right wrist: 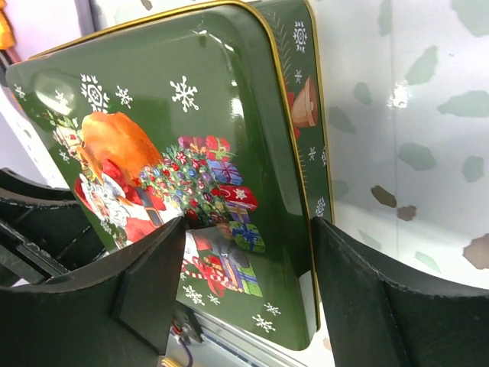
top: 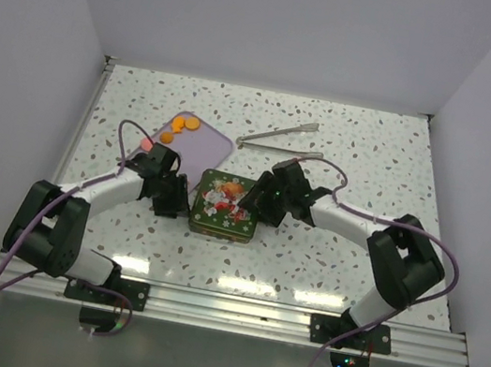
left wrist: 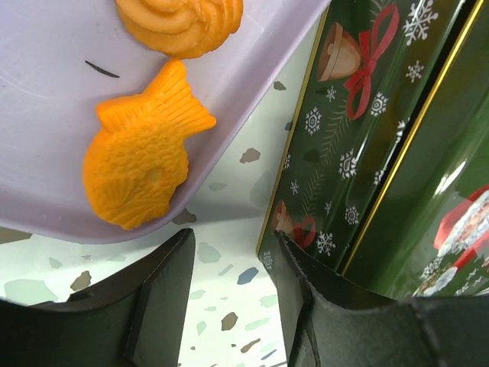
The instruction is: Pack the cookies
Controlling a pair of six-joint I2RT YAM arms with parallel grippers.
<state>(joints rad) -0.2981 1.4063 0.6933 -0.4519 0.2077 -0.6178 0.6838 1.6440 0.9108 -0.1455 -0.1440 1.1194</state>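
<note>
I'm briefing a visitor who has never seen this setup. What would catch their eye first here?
First, the green Christmas tin at the table's centre, lid on, painted with Santa and gifts. It is flanked by the left gripper and the right gripper, both open. Next come the bright orange cookies on the lilac tray just behind the tin, one of them fish-shaped.
</note>
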